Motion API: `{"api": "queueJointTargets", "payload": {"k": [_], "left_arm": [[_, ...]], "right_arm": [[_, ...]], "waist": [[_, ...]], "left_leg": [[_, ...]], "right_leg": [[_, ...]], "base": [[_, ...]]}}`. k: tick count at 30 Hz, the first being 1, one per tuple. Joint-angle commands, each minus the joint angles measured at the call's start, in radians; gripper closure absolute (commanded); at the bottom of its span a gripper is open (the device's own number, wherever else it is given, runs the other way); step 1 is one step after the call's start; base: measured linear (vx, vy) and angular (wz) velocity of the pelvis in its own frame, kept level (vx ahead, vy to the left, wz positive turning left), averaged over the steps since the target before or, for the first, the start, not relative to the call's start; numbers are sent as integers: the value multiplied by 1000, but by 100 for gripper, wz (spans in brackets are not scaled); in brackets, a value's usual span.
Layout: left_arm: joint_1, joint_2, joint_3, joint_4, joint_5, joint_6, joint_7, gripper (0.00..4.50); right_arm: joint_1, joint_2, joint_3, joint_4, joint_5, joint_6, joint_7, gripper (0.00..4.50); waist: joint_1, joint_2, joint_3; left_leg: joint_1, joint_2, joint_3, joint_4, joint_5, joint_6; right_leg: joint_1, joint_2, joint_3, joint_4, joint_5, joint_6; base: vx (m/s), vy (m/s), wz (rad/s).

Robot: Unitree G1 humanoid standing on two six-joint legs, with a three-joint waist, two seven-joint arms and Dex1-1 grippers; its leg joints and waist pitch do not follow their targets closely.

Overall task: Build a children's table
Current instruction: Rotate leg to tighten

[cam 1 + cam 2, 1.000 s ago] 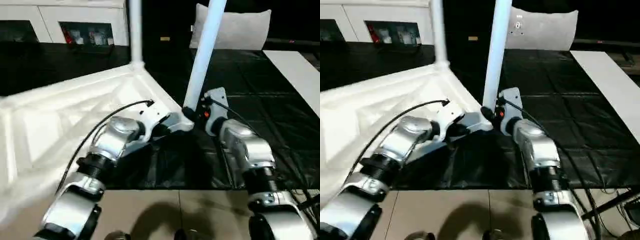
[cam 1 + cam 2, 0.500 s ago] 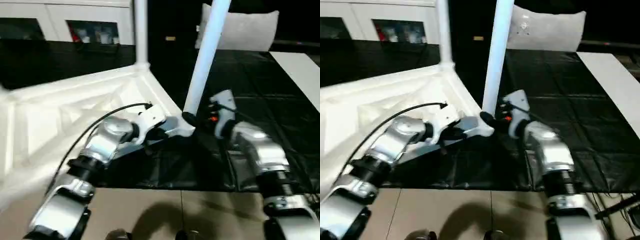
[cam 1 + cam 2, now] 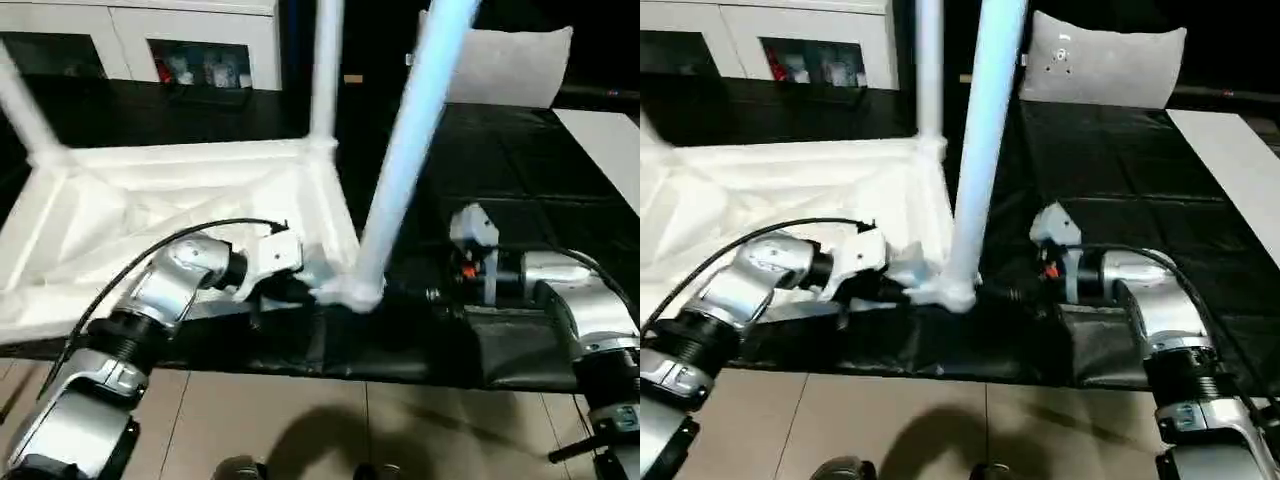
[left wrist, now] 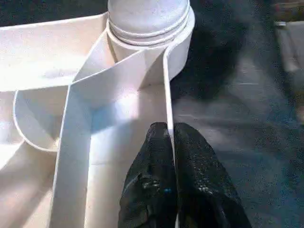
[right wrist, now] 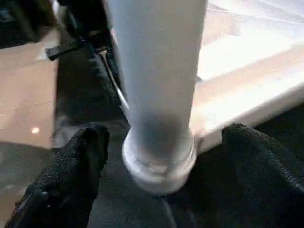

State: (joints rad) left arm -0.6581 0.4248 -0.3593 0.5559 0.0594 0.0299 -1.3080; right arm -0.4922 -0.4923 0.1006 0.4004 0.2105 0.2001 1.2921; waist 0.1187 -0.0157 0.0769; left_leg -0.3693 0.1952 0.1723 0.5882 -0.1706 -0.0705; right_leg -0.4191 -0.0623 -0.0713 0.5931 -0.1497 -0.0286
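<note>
The children's table (image 3: 150, 210) lies upside down on a black mat, ribbed underside up. Its near right corner socket holds a long white leg (image 3: 400, 170) that stands upright. Two more legs rise from the far right corner (image 3: 325, 70) and the far left corner (image 3: 25, 110). My left gripper (image 4: 170, 142) is shut on the thin rim wall of the table just left of the near corner socket. My right gripper (image 5: 166, 137) is open, with one black finger (image 5: 80, 161) on each side of the leg's base and a gap to the leg on both sides.
A white cabinet (image 3: 200, 40) with shelves stands at the back, a grey pillow (image 3: 510, 65) at the back right. The black mat (image 3: 520, 170) spreads right of the table, with a white strip (image 3: 610, 130) at its far right. Tan floor (image 3: 300, 420) lies in front.
My right gripper has opened off the near leg and its arm has drawn back to the right. The table's near corner has swung round with my left gripper; the view has shifted too.
</note>
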Motion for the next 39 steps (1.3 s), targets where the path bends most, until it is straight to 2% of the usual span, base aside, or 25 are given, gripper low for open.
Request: {"api": "queueJointTargets", "payload": {"k": [1, 4, 9, 10, 12, 20, 22, 26, 27, 28, 31, 33, 34, 35, 36, 37, 38, 39], "left_arm": [[-5, -8, -29, -61, -30, -41, -60, 450], [7, -5, -42, -94, -58, -46, -119, 450], [7, -4, -44, -85, -58, -67, -144, 450], [8, -4, -44, -84, -57, -69, -145, 450], [8, 0, -44, -85, -59, -74, -147, 450], [16, 1, -42, -85, -50, -76, -141, 450], [16, 2, -40, -75, -42, -78, -126, 450], [26, -2, -28, -78, -54, -59, -115, 450], [32, -10, -16, -89, -66, -26, -100, 450], [31, -16, -8, -89, -65, -5, -79, 450], [18, -51, 17, -75, -48, 55, 25, 450], [8, -74, 27, -64, -31, 80, 92, 450], [-2, -93, 35, -52, -19, 102, 140, 450], [-12, -107, 38, -42, -12, 119, 174, 450], [-24, -125, 42, -30, -3, 139, 215, 450], [-24, -125, 42, -30, -3, 139, 215, 450], [-24, -125, 42, -30, -3, 139, 215, 450], [-34, -144, 45, -27, 7, 161, 257, 450]], "right_arm": [[-12, -8, 10, 3, 11, -16, 20, 71], [-6, -4, 33, -10, 45, -3, 85, 105], [4, -1, 48, -17, 60, 21, 150, 135], [6, -2, 51, -19, 63, 24, 159, 156], [5, -4, 59, -8, 64, 17, 165, 167], [15, 0, 67, -9, 66, 18, 180, 235], [19, 0, 73, -13, 69, 19, 180, 246], [36, 17, 56, -44, 101, 45, 164, 253], [48, 35, 36, -65, 125, 65, 140, 253], [52, 47, 29, -71, 128, 71, 117, 254], [43, 105, 24, -47, 71, 88, -49, 254], [33, 142, 17, -22, 34, 93, -160, 254], [22, 169, 9, -2, 12, 102, -241, 255], [10, 194, 1, 16, -4, 115, -312, 255], [-7, 225, -10, 36, -20, 140, -394, 256], [-7, 225, -10, 36, -20, 140, -394, 256], [-7, 225, -10, 36, -20, 140, -394, 257], [-27, 249, -13, 57, -48, 180, -478, 257]], "waist": [[-2, -3, -72], [3, -4, -71], [7, -5, -74], [8, -5, -74], [13, -2, -75], [16, -7, -75], [17, -5, -78], [18, -4, -77], [19, -1, -76], [19, -2, -77], [10, -3, -71], [5, -6, -71], [-9, -7, -67], [-14, -8, -68], [-26, -7, -67], [-30, -7, -69], [-33, -8, -70], [-38, -6, -71]], "left_leg": [[15, 39, -4, -66, -224, 57], [14, 39, -3, -67, -231, 58], [12, 38, -5, -66, -219, 59], [13, 38, -4, -66, -218, 60], [15, 40, -5, -66, -217, 58], [12, 38, -5, -65, -206, 53], [13, 37, -4, -64, -207, 53], [12, 38, -5, -66, -211, 50], [12, 37, -6, -66, -212, 48], [12, 38, -6, -66, -216, 46], [15, 34, -7, -68, -236, 26], [13, 30, -10, -69, -247, 17], [13, 27, -11, -71, -254, 9], [13, 26, -12, -70, -257, 8], [11, 24, -14, -72, -257, 4], [12, 24, -15, -70, -255, 4], [9, 24, -15, -69, -244, 12], [10, 24, -12, -68, -231, 18]], "right_leg": [[56, -80, 45, -75, -349, -184], [55, -80, 45, -74, -347, -185], [58, -80, 45, -74, -362, -172], [58, -80, 45, -74, -362, -171], [56, -80, 44, -73, -357, -173], [58, -80, 44, -71, -349, -170], [59, -80, 44, -72, -358, -166], [59, -80, 44, -73, -366, -161], [58, -80, 44, -72, -365, -162], [59, -81, 44, -74, -366, -164], [52, -78, 42, -80, -427, -146], [56, -81, 40, -85, -474, -127], [52, -80, 39, -90, -512, -109], [54, -81, 38, -92, -521, -103], [53, -79, 37, -92, -526, -101], [54, -80, 37, -93, -526, -98], [56, -82, 39, -92, -508, -97], [53, -78, 42, -89, -472, -109]], "base": [[0, 0, 0], [0, 0, 0], [0, 0, 0], [0, 0, 0], [0, 0, 0], [0, 0, 0], [0, 0, 0], [0, 0, 0], [0, 0, 0], [0, 0, 0], [0, 0, 0], [0, 0, 0], [0, 0, 0], [0, 0, 0], [0, 0, 0], [0, 0, 0], [0, 0, 0], [0, 0, 0]]}}
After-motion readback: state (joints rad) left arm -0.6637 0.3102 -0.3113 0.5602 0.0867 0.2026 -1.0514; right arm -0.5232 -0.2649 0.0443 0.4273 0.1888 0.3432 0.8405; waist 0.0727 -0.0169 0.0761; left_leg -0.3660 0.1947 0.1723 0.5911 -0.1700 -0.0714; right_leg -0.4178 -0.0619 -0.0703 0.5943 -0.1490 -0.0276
